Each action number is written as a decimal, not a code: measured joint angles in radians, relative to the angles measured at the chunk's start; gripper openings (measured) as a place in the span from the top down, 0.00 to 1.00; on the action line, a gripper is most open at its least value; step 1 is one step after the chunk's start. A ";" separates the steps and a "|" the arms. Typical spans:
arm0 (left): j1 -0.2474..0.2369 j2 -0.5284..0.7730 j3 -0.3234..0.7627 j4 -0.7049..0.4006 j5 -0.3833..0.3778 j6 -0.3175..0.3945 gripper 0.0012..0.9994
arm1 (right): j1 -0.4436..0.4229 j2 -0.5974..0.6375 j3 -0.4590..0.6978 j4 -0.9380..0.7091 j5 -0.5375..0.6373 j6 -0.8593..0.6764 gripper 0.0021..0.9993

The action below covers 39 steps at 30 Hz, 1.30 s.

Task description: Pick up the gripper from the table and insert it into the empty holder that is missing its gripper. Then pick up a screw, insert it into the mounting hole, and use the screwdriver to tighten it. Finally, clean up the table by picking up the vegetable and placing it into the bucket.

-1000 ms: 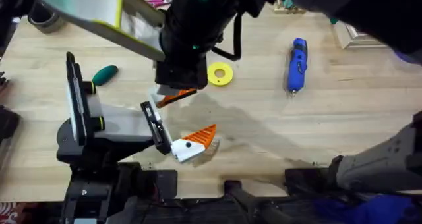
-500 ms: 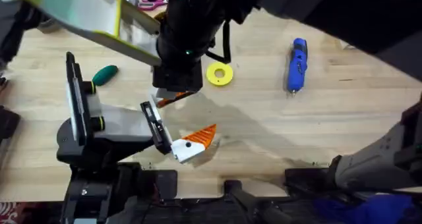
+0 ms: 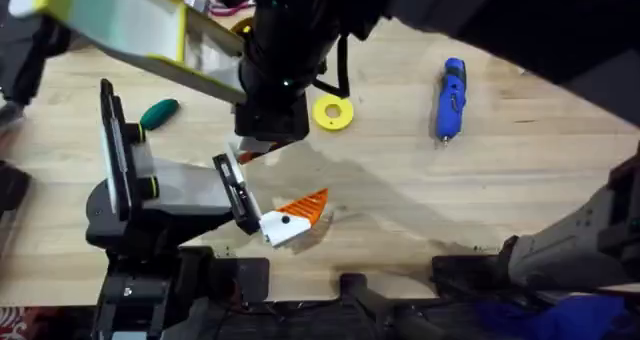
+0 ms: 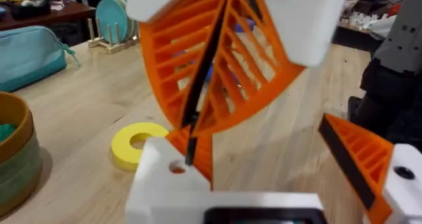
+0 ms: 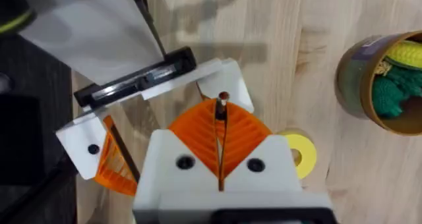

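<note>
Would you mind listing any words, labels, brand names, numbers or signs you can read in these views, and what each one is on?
None can be read.
The screwdriver: no legible marking on its blue body.
The bucket: a purple patch on its rim, too blurred to read.
The yellow ring, the vegetable and the table: no text on them.
</note>
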 joint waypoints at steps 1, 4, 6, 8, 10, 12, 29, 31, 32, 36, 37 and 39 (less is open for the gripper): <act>0.000 0.000 0.000 0.000 0.000 0.000 0.01 | 0.000 0.000 0.000 0.000 0.000 0.000 1.00; 0.000 0.000 0.000 0.000 0.000 0.000 0.01 | 0.000 0.000 0.000 0.001 0.000 0.000 1.00; 0.000 0.000 0.000 0.000 0.000 0.000 0.01 | 0.000 0.000 0.000 0.007 0.000 0.000 1.00; 0.000 0.000 0.000 0.000 0.000 0.000 0.01 | 0.000 0.000 -0.001 0.010 0.000 0.000 1.00; 0.000 0.000 0.000 0.000 0.000 0.000 0.01 | 0.000 0.000 -0.001 0.012 0.000 0.000 1.00; 0.000 0.000 0.000 0.000 0.000 0.000 0.01 | 0.000 0.000 -0.001 0.015 0.000 0.000 1.00; 0.000 0.000 0.000 0.000 0.000 0.000 0.01 | 0.000 0.000 -0.002 0.014 0.003 0.000 1.00; 0.000 0.000 0.000 0.000 0.000 0.000 0.01 | 0.000 0.000 -0.002 0.013 0.012 0.000 1.00; 0.000 0.000 0.000 0.000 0.000 0.000 0.01 | 0.000 0.000 -0.002 0.013 0.015 0.000 1.00; 0.000 0.000 0.000 0.000 0.000 0.000 0.01 | 0.000 0.000 -0.002 0.014 0.016 0.000 1.00; 0.000 0.000 0.000 0.000 0.000 0.000 0.01 | 0.000 0.000 -0.002 0.014 0.016 0.000 1.00; 0.000 0.000 0.000 0.000 0.000 0.000 0.01 | 0.000 0.000 -0.002 0.014 0.017 0.000 1.00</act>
